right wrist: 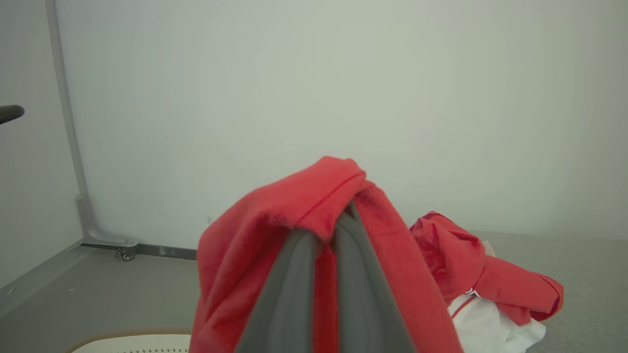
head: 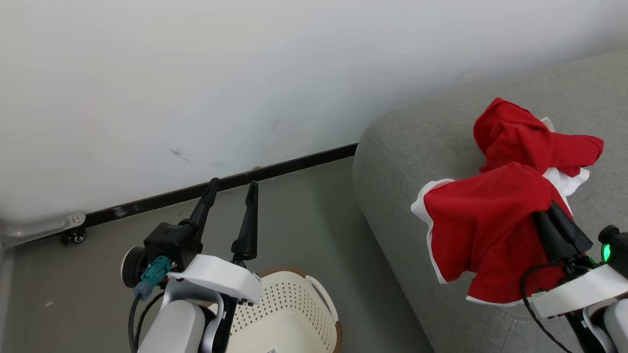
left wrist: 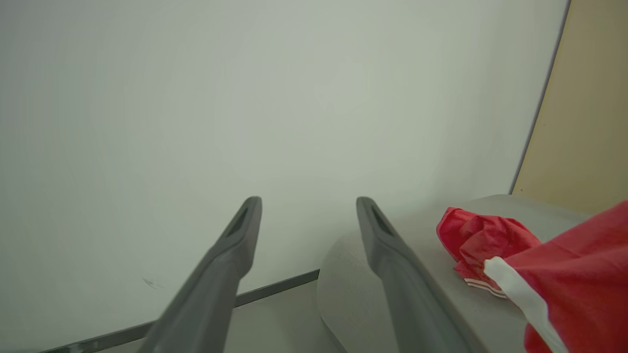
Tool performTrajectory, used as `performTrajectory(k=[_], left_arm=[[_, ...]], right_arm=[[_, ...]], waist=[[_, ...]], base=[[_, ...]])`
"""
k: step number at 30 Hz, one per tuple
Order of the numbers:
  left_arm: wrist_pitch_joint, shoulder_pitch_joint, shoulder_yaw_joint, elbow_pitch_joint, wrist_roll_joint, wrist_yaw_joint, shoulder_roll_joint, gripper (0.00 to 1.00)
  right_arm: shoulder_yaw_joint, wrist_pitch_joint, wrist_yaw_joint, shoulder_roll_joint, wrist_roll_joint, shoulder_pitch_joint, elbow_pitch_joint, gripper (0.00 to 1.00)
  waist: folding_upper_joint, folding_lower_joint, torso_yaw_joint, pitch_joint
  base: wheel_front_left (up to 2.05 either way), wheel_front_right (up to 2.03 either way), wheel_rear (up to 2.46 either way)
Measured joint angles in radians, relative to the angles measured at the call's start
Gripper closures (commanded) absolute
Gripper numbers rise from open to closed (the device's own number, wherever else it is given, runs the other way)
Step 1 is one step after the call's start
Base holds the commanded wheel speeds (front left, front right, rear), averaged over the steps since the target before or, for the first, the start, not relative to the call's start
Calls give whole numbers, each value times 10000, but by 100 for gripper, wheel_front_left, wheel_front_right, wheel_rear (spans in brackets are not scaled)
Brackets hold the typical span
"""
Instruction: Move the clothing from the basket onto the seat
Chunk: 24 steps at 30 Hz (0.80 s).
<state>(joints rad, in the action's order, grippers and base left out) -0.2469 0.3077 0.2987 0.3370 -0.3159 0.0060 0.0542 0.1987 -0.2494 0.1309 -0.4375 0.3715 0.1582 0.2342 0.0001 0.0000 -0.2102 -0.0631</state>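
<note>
Pale wall point(head: 196, 73) and grey floor point(head: 304, 211) sit behind the big grey seat point(head: 417, 137), where one red garment point(head: 520, 132) lies crumpled. A second red garment point(head: 481, 230) hangs over the seat's front edge, clamped between the pressed-together fingers of the right gripper point(head: 549, 213). What shows of the basket point(head: 289, 314) looks bare inside. The left gripper point(head: 234, 183) hovers above it, fingers spread, holding nothing. Best to carry the cloth further inward before releasing, so its hem cannot slide off.

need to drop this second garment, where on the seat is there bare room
The seat is bare from its rounded left corner up to the held garment in the right gripper, and along the far strip by the wall. Crowded on the right, where the other garment lies crumpled.
</note>
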Motion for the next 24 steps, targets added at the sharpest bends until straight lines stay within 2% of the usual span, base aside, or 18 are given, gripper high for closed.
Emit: performTrajectory(k=[6, 15, 24], left_arm=[[-2, 0, -102, -347, 25, 42, -21, 0], [-4, -26, -245, -493, 132, 117, -31, 0], [-12, -382, -499, -631, 324, 221, 2, 0]], right_arm=[[-234, 36, 0, 288, -205, -433, -466, 100], [-159, 226, 0, 274, -393, -483, -1068, 100], [40, 767, 0, -242, -270, 1345, -1053, 100]], waist=[[0, 0, -388, 80], [0, 0, -868, 231], [0, 0, -1186, 486]], base=[[0, 0, 0], [0, 0, 0], [0, 0, 0]])
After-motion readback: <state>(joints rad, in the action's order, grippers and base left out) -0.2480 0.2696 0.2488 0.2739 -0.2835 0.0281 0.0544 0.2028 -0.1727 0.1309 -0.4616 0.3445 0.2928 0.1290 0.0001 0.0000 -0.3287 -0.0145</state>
